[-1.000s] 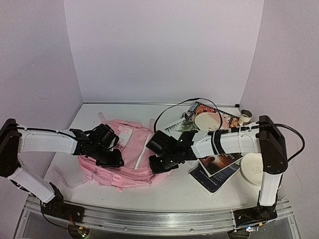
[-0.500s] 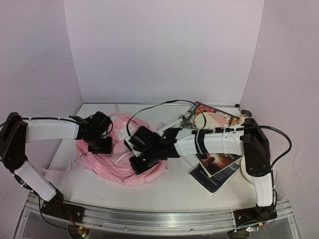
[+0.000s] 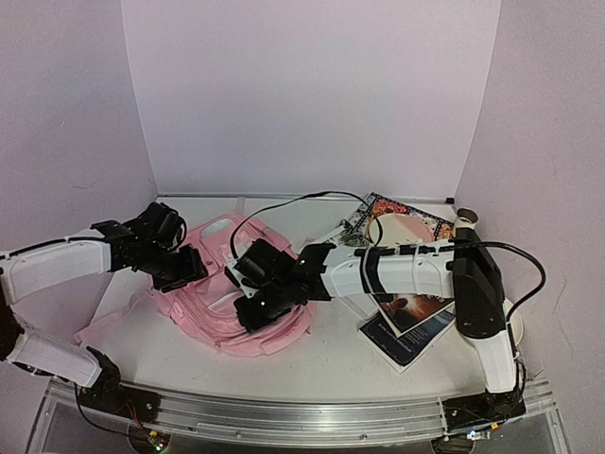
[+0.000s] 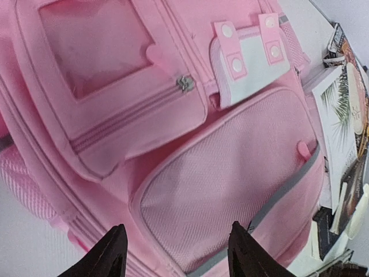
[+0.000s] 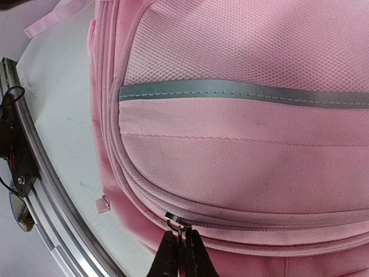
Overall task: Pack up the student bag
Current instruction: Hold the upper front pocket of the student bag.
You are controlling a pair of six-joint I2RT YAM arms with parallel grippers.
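Observation:
The student bag [image 3: 213,293], a soft pale-pink backpack, lies front side up on the white table, left of centre. My left gripper [image 3: 189,277] hovers at its left side. In the left wrist view this gripper [image 4: 177,231] is open over the bag's mesh front pocket [image 4: 225,184], with nothing between the fingers. My right gripper [image 3: 250,315] reaches across to the bag's near side. There it [image 5: 183,238] is shut on the metal zip pull [image 5: 176,219] of the main zip. The bag [image 5: 242,144] fills the right wrist view.
Books [image 3: 416,317] and a patterned magazine [image 3: 402,210] lie right of the bag, with a paper plate [image 3: 392,230], a small cup [image 3: 465,222] and a white bowl [image 3: 515,326]. A black cable loops over the table. The metal rail [image 3: 302,416] runs along the front edge.
My left gripper has opened, let go of the bag and drawn back to the left. My right gripper, still shut, has moved left, and the bag has shifted and turned with it.

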